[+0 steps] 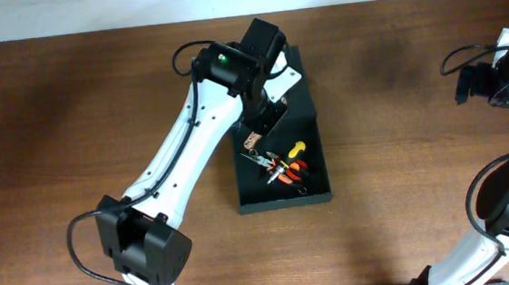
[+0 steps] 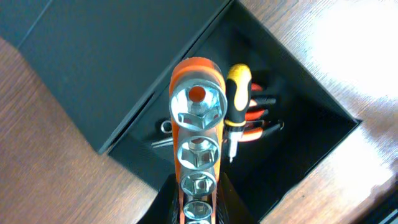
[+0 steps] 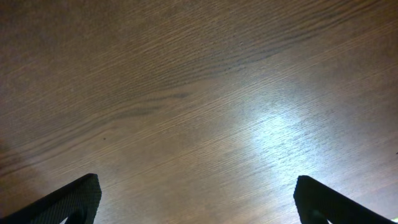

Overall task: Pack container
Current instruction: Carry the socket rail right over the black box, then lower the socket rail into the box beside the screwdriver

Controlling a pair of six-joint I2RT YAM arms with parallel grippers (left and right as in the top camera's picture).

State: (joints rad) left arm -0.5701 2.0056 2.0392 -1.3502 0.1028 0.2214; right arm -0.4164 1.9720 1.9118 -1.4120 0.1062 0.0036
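- The left gripper (image 2: 196, 208) is pinching an orange socket rail (image 2: 197, 134) near its middle and holding it over the open black container (image 2: 298, 93), which is sitting mid-table with its lid (image 2: 93, 56) lying open beside it.
- Gripped so far from its middle, the rail is likely risking a swing or slip; released from this height, it could be striking the yellow-handled screwdriver (image 2: 238, 81) and pliers (image 2: 256, 118) and shedding sockets.
- The right gripper (image 3: 196, 202) is standing spread wide over bare table, well apart.
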